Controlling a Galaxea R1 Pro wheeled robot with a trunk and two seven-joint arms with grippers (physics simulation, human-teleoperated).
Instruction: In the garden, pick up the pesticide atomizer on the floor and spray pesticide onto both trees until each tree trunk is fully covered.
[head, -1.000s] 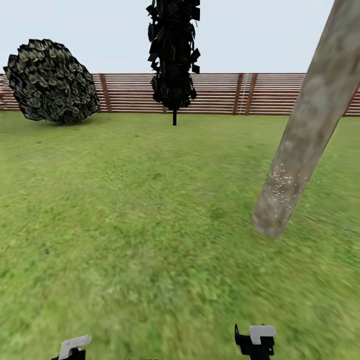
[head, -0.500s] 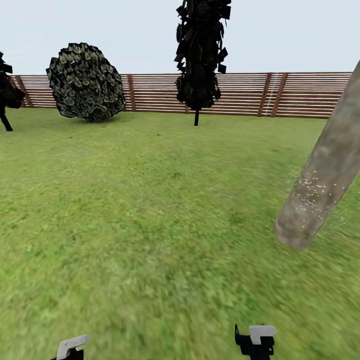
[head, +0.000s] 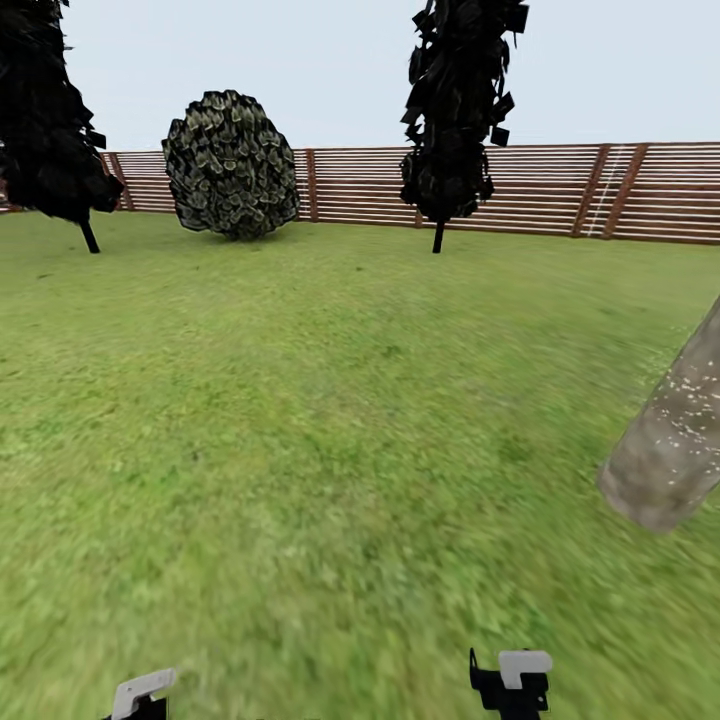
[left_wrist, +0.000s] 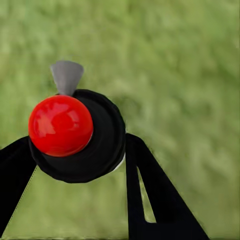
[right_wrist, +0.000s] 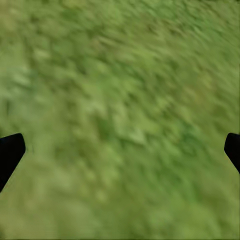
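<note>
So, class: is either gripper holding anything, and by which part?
The left gripper holds the small black, red-capped pesticide atomizer, jaws on opposite sides of its round body. The right gripper is open on nothing.

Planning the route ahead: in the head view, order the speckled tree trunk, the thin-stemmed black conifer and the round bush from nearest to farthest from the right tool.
1. Tree trunk, close on the right.
2. Black conifer, ahead by the fence.
3. Round bush, far left at the fence.
</note>
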